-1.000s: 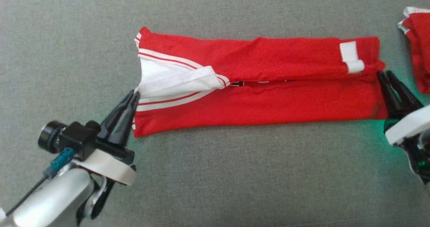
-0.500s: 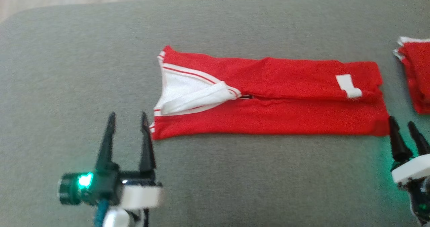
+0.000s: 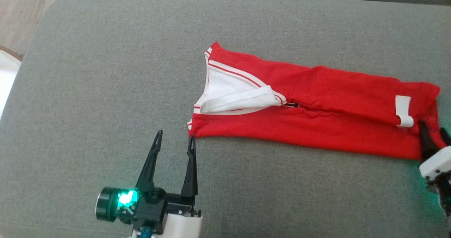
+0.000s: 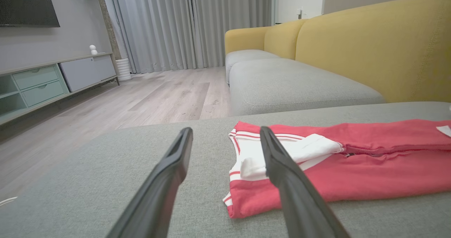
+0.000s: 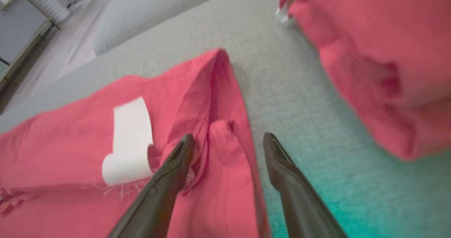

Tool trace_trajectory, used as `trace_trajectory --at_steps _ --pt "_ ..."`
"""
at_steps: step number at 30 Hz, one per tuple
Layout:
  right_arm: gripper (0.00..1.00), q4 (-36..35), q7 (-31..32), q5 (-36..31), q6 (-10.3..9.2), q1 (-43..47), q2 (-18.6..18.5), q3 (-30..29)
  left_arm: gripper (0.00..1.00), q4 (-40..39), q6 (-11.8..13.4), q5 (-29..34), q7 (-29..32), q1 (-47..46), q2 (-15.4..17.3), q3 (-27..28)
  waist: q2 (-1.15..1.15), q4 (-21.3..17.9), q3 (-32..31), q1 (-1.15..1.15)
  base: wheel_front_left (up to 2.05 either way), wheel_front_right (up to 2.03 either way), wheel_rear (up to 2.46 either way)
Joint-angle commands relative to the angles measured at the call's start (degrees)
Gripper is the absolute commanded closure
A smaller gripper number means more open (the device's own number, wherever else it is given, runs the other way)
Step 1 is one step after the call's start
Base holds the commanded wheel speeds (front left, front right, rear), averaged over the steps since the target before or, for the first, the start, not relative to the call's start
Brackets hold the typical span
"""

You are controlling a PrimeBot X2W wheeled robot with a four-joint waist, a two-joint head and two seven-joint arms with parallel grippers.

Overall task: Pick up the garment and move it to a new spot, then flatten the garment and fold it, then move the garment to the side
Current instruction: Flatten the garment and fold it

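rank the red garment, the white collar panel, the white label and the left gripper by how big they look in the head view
1. red garment
2. left gripper and white collar panel: look about alike, gripper nearer the camera, so unranked
3. white label

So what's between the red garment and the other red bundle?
Only bare grey cushion separates garment and bundle, with one of the right fingers over it; the right wrist view shows this.

Left end effector (image 3: pixel 175 135) with long black tapered fingers (image 3: pixel 190 181), white cuff (image 3: pixel 183 227), green-lit black camera barrel (image 3: pixel 105 204)
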Motion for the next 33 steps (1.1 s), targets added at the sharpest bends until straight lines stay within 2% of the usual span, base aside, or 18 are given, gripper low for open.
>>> trace_trajectory --at_steps 1,3,4,6,13,19,22,25,29,33 --pt "0.0 -0.6 1.8 -0.7 0.37 -0.7 -0.5 0.8 0.0 -1.5 -0.5 0.8 -0.3 -0.9 -0.6 2.4 0.0 0.1 0.4 0.0 0.0 0.0 0.0" --pt "0.0 -0.4 2.9 -0.8 0.37 -0.8 -0.3 0.9 0.0 -1.4 -0.9 1.0 -0.3 -0.9 -0.9 2.8 0.0 0.1 0.5 0.0 0.0 0.0 0.0" --pt "0.07 -0.2 3.8 -0.9 0.37 -1.0 -0.1 1.0 0.0 -1.2 -1.1 1.3 -0.3 -0.9 -1.0 3.1 0.0 0.1 0.6 0.0 0.0 0.0 0.0" --pt "1.0 -0.1 4.9 -1.2 0.37 -1.2 0.5 1.0 0.0 -1.1 -1.7 1.8 -0.3 -0.8 -1.4 3.8 0.0 0.0 0.7 0.0 0.0 0.0 0.0" --pt "1.0 -2.1 2.8 -1.3 0.37 -1.0 -0.2 0.0 0.0 -0.8 -3.4 3.2 -0.3 -0.7 -2.4 5.6 0.0 -1.5 0.5 0.0 0.0 0.0 0.0" --pt "1.0 -7.6 4.4 -0.9 0.37 0.9 -5.9 -3.9 0.0 -0.6 -4.6 4.1 -0.3 0.1 -2.8 7.5 0.0 -3.7 -0.1 0.0 0.0 0.0 0.0" --pt "1.0 -13.2 6.6 1.3 0.37 1.4 -6.3 -5.2 0.0 -0.6 -5.2 4.3 -0.3 0.1 -3.0 8.1 0.0 -4.2 -0.2 0.0 0.0 0.0 0.0" --pt "1.0 -21.2 8.7 4.2 0.37 1.0 -4.3 -5.5 0.0 -0.5 -5.7 4.5 -0.3 0.3 -3.3 8.5 0.0 -4.6 -0.4 0.0 0.0 0.0 0.0" --pt "1.0 -31.3 12.1 6.1 0.37 0.0 0.4 -3.0 0.0 -0.2 -6.7 4.8 -0.3 0.3 -3.7 8.7 0.0 -4.2 -0.4 0.0 0.0 0.0 0.0" --pt "1.0 -36.7 14.7 6.2 0.37 -2.1 6.0 1.3 0.0 -0.1 -7.6 5.1 -0.3 -0.2 -4.1 8.7 0.0 -2.7 -0.3 0.0 0.0 0.0 0.0"
